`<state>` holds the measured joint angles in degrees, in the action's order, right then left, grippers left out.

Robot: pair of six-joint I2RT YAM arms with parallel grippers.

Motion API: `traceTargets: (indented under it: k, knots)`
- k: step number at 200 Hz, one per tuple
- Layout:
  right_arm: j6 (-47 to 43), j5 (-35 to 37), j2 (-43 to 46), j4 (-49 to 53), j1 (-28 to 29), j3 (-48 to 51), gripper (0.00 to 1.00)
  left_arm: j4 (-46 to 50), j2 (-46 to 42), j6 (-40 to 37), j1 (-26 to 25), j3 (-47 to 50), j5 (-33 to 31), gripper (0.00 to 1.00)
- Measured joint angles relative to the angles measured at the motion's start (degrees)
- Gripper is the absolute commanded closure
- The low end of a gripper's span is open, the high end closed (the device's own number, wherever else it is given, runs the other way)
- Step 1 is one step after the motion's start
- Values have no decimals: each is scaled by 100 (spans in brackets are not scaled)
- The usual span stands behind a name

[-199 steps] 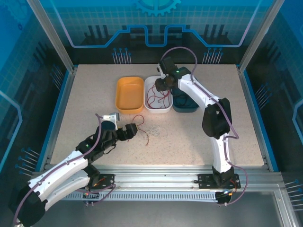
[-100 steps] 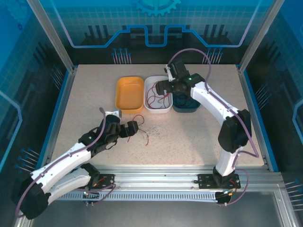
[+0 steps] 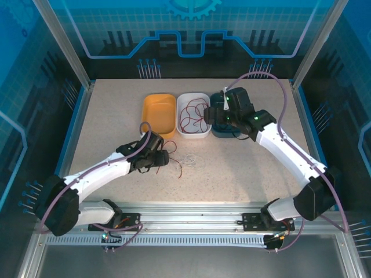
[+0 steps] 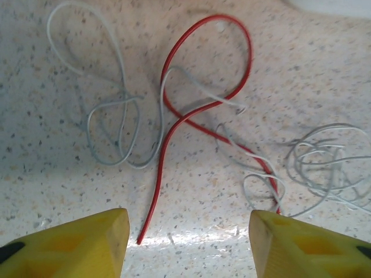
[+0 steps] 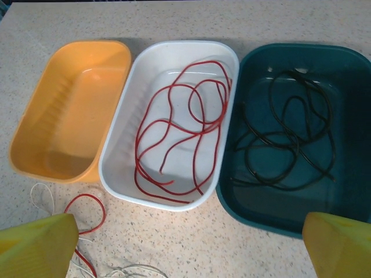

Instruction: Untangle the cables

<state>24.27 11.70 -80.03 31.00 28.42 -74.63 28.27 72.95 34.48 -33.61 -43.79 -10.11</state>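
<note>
Left gripper (image 4: 188, 231): yellow fingers apart, clamped on nothing, low over the speckled tabletop (image 4: 46, 185). Just ahead of it, a loose thin red cable (image 4: 203, 108) lies looped and crossed with thin pale whitish cables (image 4: 322, 165).

Right gripper (image 5: 188, 234): fingers wide apart, holding nothing, above three oblong plastic trays side by side. A coiled red cable (image 5: 174, 124) lies in the white tray (image 5: 185, 45) and a thin black cable (image 5: 290, 139) in the dark teal tray (image 5: 301, 49). The orange tray (image 5: 75, 92) touches the white one.

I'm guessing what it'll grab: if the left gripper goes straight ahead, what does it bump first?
Probably the red cable: its loose end lies between the left gripper's fingers on the table, with white cables tangled just past it.
</note>
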Motion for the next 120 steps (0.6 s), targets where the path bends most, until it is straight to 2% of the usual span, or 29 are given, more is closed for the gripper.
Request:
traceTargets:
  k: [38, 120]
  knots:
    - [341, 350, 483, -33, 0, 505, 0, 190, 549, -94, -13, -109, 35, 61]
    - [667, 957, 752, 28, 0, 807, 0, 363, 1722, -269, -13, -555, 26, 68]
